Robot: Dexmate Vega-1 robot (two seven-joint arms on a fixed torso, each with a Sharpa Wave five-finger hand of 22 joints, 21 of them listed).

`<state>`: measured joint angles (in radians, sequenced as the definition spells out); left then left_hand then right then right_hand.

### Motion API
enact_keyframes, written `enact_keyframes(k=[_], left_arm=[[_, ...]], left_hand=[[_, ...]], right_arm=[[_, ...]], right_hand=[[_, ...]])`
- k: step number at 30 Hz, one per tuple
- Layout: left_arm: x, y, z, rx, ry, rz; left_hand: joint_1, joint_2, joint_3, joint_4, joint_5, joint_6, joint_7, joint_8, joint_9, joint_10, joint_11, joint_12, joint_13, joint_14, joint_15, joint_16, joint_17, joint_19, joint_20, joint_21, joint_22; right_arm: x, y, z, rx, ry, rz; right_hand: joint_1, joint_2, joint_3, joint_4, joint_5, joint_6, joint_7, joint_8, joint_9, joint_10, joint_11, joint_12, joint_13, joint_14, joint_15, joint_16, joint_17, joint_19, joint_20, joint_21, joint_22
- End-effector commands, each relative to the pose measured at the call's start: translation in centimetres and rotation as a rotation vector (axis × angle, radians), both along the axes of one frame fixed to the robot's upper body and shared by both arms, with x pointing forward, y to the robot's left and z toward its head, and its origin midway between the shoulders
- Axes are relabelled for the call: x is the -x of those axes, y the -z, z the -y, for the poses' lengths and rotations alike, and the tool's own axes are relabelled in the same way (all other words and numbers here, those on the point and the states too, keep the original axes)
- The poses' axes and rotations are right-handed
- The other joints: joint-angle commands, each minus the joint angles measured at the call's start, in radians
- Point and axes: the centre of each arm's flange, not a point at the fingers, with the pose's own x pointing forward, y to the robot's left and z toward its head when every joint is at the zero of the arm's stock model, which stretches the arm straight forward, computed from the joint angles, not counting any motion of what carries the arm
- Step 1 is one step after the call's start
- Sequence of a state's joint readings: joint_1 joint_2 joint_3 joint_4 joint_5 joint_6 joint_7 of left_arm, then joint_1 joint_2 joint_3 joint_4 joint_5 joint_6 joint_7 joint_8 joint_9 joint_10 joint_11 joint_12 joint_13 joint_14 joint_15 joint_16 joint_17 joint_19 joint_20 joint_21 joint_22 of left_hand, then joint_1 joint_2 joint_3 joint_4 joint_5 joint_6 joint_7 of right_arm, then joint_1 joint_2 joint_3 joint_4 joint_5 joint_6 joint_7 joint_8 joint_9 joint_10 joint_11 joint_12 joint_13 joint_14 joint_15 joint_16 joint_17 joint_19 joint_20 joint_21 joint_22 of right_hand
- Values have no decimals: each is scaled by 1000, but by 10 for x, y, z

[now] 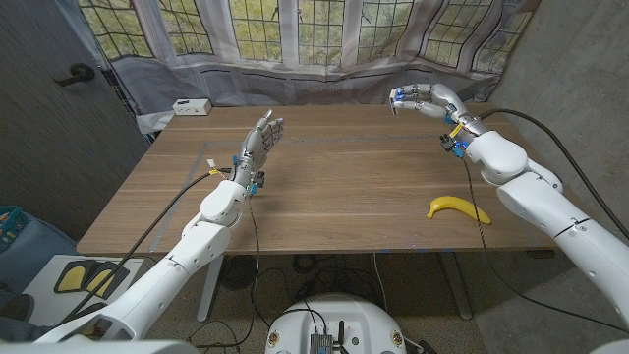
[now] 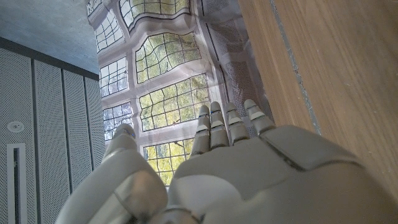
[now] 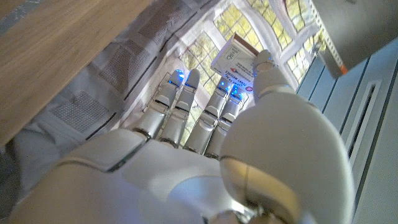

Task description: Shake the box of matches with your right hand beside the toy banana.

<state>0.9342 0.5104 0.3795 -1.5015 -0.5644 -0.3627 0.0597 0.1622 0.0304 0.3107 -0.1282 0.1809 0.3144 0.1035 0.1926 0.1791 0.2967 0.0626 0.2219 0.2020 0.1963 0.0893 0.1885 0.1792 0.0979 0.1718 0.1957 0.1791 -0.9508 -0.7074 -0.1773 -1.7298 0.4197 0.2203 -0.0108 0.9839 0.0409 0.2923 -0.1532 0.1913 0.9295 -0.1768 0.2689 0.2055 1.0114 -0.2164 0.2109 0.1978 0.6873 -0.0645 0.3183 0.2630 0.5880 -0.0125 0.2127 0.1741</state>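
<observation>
My right hand (image 1: 425, 99) is raised above the table's far right part and grips a small box of matches (image 1: 398, 99). In the right wrist view the white printed box of matches (image 3: 235, 61) sits between the thumb and the fingers (image 3: 186, 99) of my right hand (image 3: 205, 143). The yellow toy banana (image 1: 458, 207) lies on the table near its front right edge, well nearer to me than the raised hand. My left hand (image 1: 261, 141) stands upright over the table's left part, fingers together and straight, holding nothing. From the left wrist, my left hand (image 2: 217, 168) points at the windows.
The wooden table (image 1: 334, 187) spans the head view. A white box (image 1: 191, 106) sits at its far left corner. Cables run along both arms. Windows and a grey curtain stand behind the table.
</observation>
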Motion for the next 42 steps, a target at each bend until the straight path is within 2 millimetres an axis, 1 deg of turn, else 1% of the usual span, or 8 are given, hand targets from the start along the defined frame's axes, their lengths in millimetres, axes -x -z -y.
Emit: enact_keyframes(k=[1,6,10,17,25,31,35,42], left_arm=[[-3,-3,3,-9,3,-1],[-4,-4,6,-14,9,-4],[-4,-4,6,-14,7,-2],[-5,-5,9,-19,5,-5],[-6,-5,11,-19,9,-6],[-7,-5,12,-19,11,-6],[-7,-4,13,-18,14,-6],[-6,-6,13,-18,14,2]], left_hand=[[6,3,5,-1,-2,6,1,0,4,7,-4,-2,2,2,2,2,3,-4,7,3,3],[6,3,5,-1,-2,6,0,0,4,8,-1,-2,2,1,1,2,3,-5,7,3,3],[6,3,5,-1,-2,6,1,0,4,8,1,-2,2,2,2,2,3,-4,7,4,3],[6,3,5,-1,-2,5,0,0,4,9,-3,-2,2,0,2,2,3,-4,7,4,3],[6,3,5,-1,-2,6,2,0,4,9,-1,-2,2,1,3,2,3,-5,7,4,3],[6,3,6,-1,-2,6,1,0,4,9,-2,-2,2,1,3,2,3,-5,7,4,3],[6,3,6,-1,-2,6,0,0,4,7,-3,-3,2,1,2,2,3,-5,7,4,3],[5,3,6,-1,-2,5,1,-1,4,8,-3,-3,2,1,2,2,3,-6,8,4,3]], right_arm=[[-3,47,94,-670,-197,-12],[-23,83,123,-936,-294,-65],[-40,108,130,-1111,-432,-114],[-48,121,131,-1137,-448,-147],[-41,99,128,-937,-390,-130],[-34,74,114,-717,-326,-110],[-27,51,93,-544,-295,-87],[-3,6,39,-216,-236,10]], right_hand=[[29,43,-3,8,5,41,-25,2,-2,9,2,5,3,7,-51,5,1,14,-1,9,6],[28,45,-5,10,5,39,-31,0,-1,8,2,4,3,9,-57,6,2,19,-5,10,7],[22,47,-9,13,4,32,-35,-4,-1,3,1,2,3,4,-65,5,3,19,-11,10,7],[15,53,-15,18,2,21,-42,-12,-1,-8,-1,-2,3,-4,-72,2,5,16,-22,8,7],[14,55,-18,18,1,20,-43,-13,-1,-11,-1,-4,3,-13,-68,-1,7,8,-23,5,7],[16,55,-19,15,0,24,-43,-13,-1,-10,-1,-3,3,-15,-66,-4,5,-3,-19,0,7],[16,55,-20,15,1,25,-43,-13,-1,-8,-1,-2,3,-14,-64,-5,4,-9,-16,-2,7],[21,55,-20,11,2,30,-40,-12,-1,-6,0,-1,3,-12,-59,-5,2,-15,-10,-4,7]])
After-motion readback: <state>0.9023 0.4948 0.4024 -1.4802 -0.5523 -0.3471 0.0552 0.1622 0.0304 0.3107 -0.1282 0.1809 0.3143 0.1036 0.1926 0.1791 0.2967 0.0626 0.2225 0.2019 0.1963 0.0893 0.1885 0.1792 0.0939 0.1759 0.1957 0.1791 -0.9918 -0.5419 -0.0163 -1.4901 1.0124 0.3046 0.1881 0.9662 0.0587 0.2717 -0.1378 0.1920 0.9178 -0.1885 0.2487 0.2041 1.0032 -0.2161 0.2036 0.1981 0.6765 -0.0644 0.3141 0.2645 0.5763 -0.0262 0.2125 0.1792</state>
